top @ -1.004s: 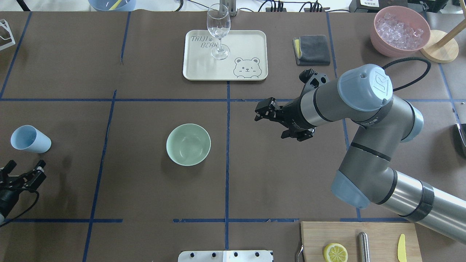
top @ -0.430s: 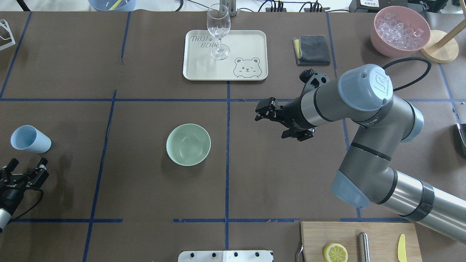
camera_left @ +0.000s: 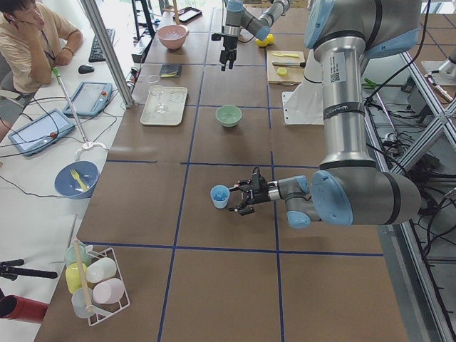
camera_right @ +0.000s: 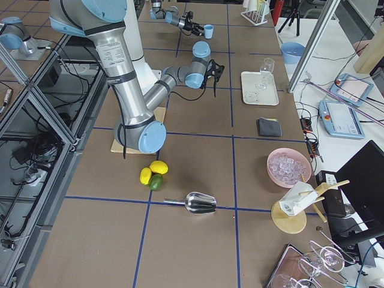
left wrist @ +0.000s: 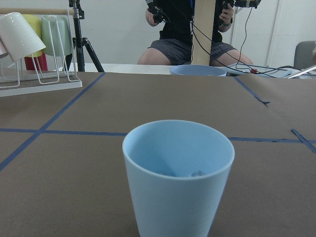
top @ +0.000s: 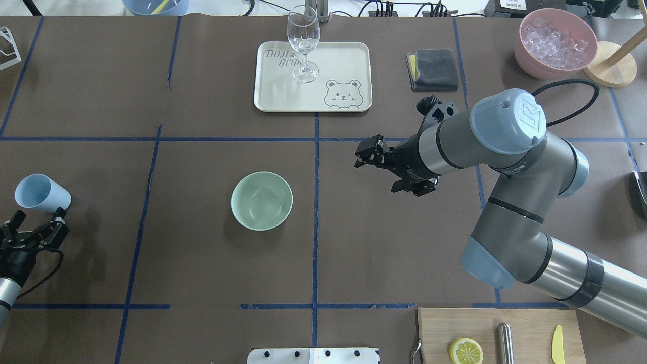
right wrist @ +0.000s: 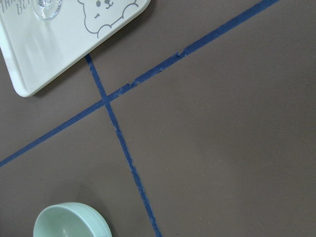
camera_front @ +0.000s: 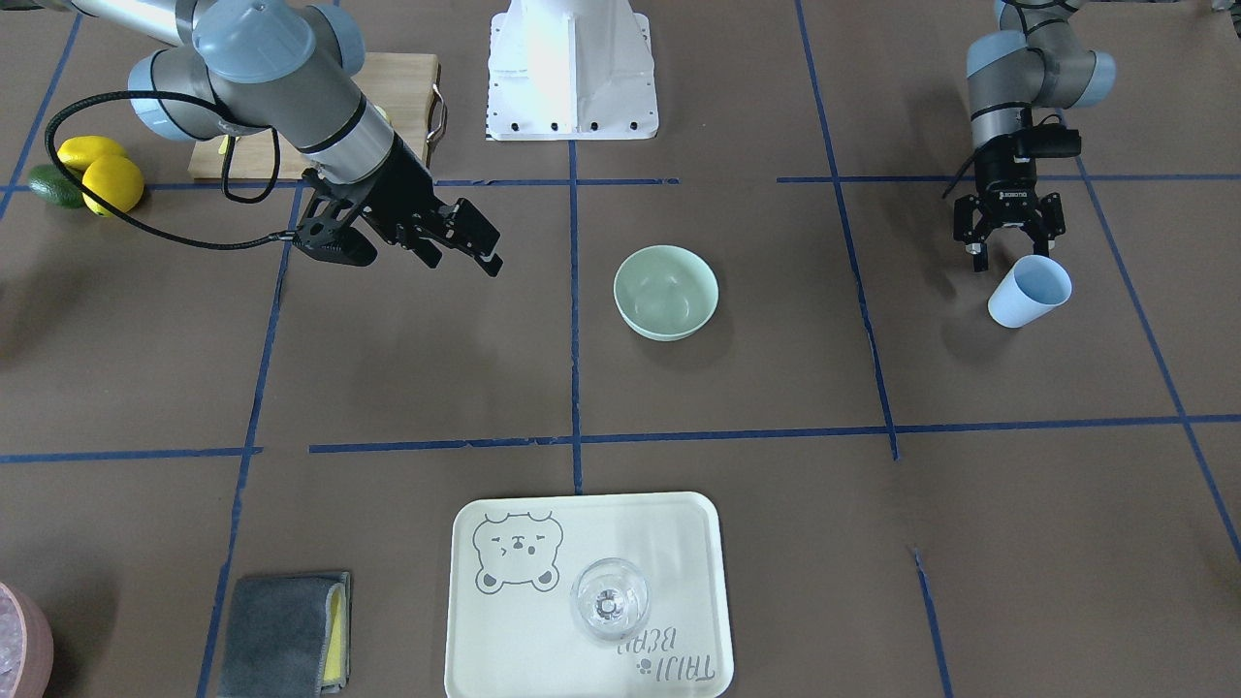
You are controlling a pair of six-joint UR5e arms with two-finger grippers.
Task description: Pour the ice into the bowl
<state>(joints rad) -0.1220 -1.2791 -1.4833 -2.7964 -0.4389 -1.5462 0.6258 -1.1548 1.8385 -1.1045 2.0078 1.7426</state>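
Brown paper crossed with blue tape covers the surface (top: pixel 202 263) in the overhead view. The mint-green bowl (top: pixel 262 200) stands near the middle, its smooth inside in plain sight. At the near left edge the left fingers (top: pixel 54 227) are spread wide and hold nothing, with the blue cup (top: pixel 41 193) just beyond their tips. The right fingers (top: pixel 369 151), also parted and empty, hang in the air to the right of the bowl, well apart from it. A pink container (top: pixel 525 55) heaped with clear cubes sits at the far right corner.

The front-facing view looks straight down into the wine glass (camera_front: pixel 609 599) on the bear tray (camera_front: pixel 679 543).

From the left end, the cup stands upright just beside the near arm's fingertips; whether they touch cannot be told.

Only the right-end view shows a metal scoop (camera_right: pixel 201 203) lying on the surface.

The left wrist view shows the cup large in its lower middle. Two small glassy glints at its bottom appear to be the ice (left wrist: pixel 197 173), too faint to count.

The right wrist view catches only the bowl's rim, a tray corner, the wine glass's foot and crossing tape.
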